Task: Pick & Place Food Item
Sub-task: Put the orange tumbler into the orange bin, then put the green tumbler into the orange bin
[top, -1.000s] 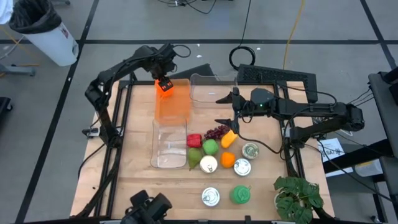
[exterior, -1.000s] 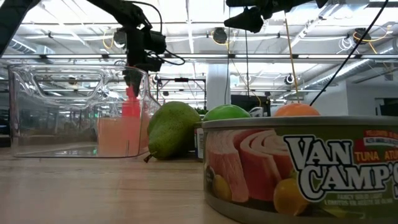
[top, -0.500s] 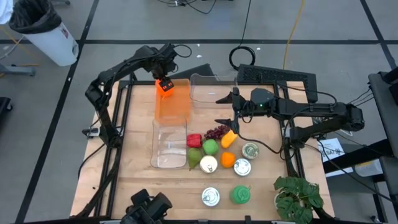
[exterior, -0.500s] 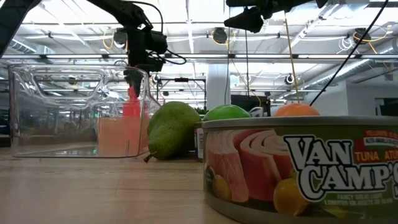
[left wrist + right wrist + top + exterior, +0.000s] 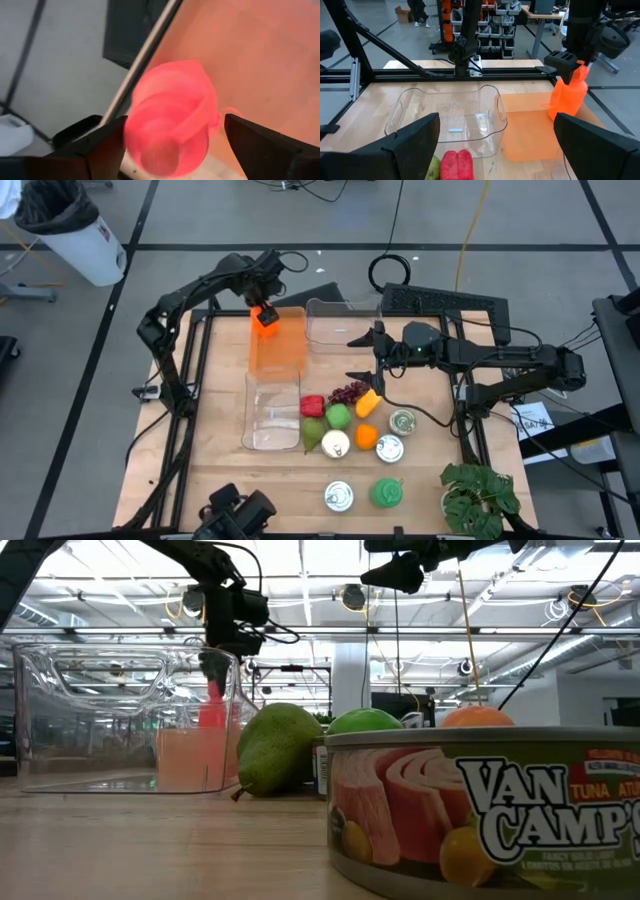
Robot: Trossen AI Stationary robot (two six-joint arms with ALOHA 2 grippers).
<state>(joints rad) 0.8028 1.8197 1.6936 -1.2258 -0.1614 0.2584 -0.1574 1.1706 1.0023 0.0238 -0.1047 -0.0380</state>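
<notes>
My left gripper [image 5: 262,302] is opening around an orange plastic bottle [image 5: 265,317] in the far left corner of the orange bin [image 5: 278,348]. In the low view the bottle [image 5: 212,705] stands in the bin [image 5: 190,760]. It also shows in the right wrist view [image 5: 568,96]. My right gripper [image 5: 362,357] is open and empty. It hovers high over the table's middle, above the grapes [image 5: 348,391] and near the far clear bin [image 5: 340,322]. My left gripper is letting go of the orange bottle's body [image 5: 137,125] between its two fingers [image 5: 102,145], which stand on opposite sides of it. The fingers come from above, slanting down from the far left. The bottle stands below them, resting in the bin.
A near clear bin [image 5: 270,412] stands in front of the orange one. Beside it lie a red pepper [image 5: 312,406], a pear [image 5: 314,434], a lime [image 5: 339,416], an orange [image 5: 366,436] and several cans [image 5: 388,448]. A potted plant [image 5: 480,495] stands at the near right corner.
My left gripper has opened wider around the orange bottle, staying over the orange bin's far left corner. My right gripper has kept still.
</notes>
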